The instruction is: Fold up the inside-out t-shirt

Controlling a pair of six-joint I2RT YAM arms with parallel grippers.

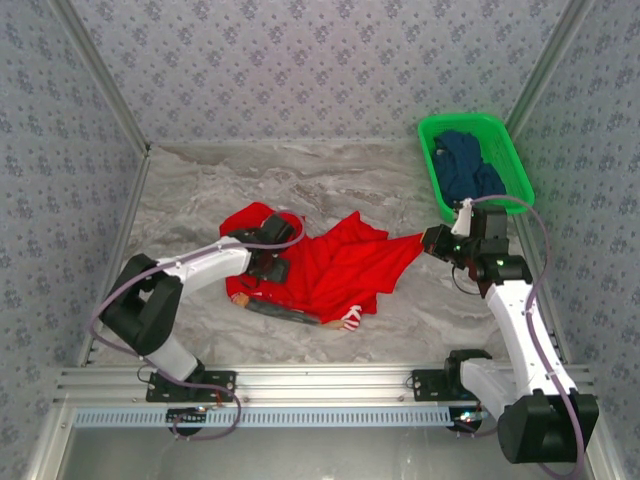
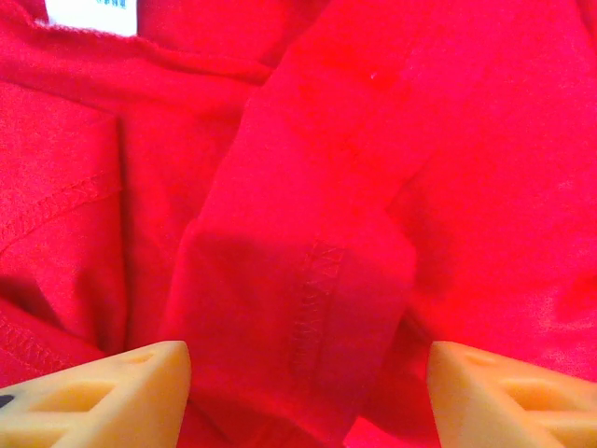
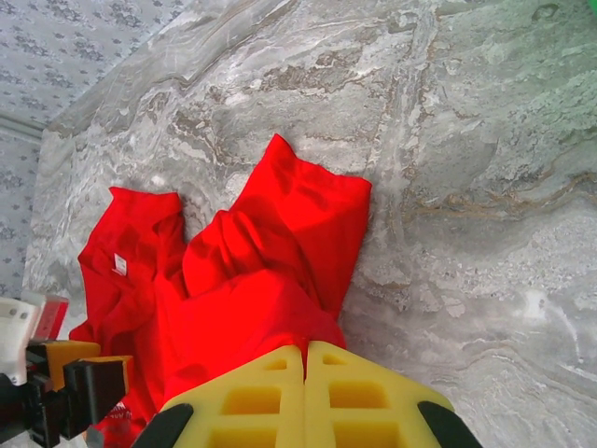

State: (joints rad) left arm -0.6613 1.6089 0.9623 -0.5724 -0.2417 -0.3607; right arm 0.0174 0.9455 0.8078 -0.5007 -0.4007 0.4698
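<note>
The inside-out t-shirt (image 1: 340, 265) lies crumpled and red on the middle of the marble table, with a bit of striped print (image 1: 350, 320) showing at its near edge. My left gripper (image 1: 272, 262) hovers low over the shirt's left part. Its jaws stand open (image 2: 306, 366), and a raised fold of red cloth (image 2: 308, 280) with a stitched seam sits between the fingers. A white label (image 2: 93, 14) shows further off. My right gripper (image 1: 428, 240) is shut on the shirt's right corner (image 3: 304, 347), and the cloth (image 3: 252, 280) runs stretched away from it.
A green basket (image 1: 515, 150) stands at the back right with a dark navy garment (image 1: 468, 165) inside, just behind the right arm. Patterned walls enclose the table (image 1: 300, 180) on three sides. Bare marble lies behind and to the right of the shirt.
</note>
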